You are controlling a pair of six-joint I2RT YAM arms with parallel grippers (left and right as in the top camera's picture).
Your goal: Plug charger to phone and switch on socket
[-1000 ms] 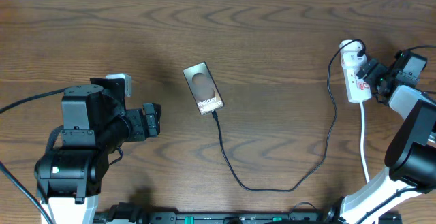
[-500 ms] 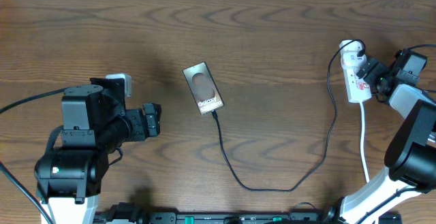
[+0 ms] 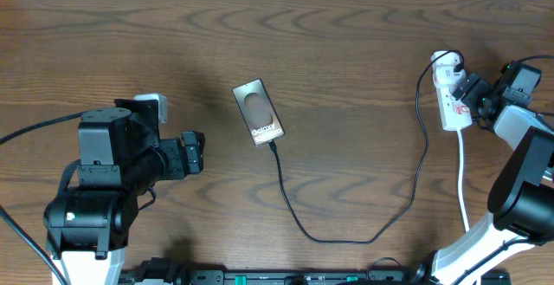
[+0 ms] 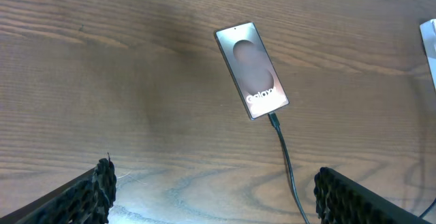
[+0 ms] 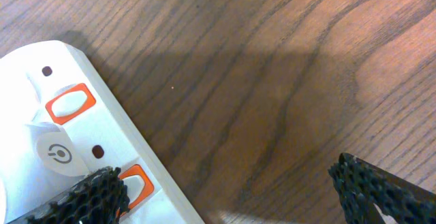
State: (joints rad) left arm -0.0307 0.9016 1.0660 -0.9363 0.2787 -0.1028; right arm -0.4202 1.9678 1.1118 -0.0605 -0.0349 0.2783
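The grey-silver phone (image 3: 258,113) lies face up mid-table, "Galaxy" lettering near its lower end; it also shows in the left wrist view (image 4: 251,69). The thin black charger cable (image 3: 346,237) is plugged into the phone's lower end and loops right up to the white socket (image 3: 450,99). My left gripper (image 3: 194,152) is open and empty, left of the phone (image 4: 211,197). My right gripper (image 3: 472,99) is open, one finger resting over an orange-red switch (image 5: 133,183) on the socket (image 5: 61,156).
A white cord (image 3: 461,181) runs from the socket down toward the front edge. A small white camera is mounted on the left arm. A second orange switch (image 5: 70,103) shows on the socket.
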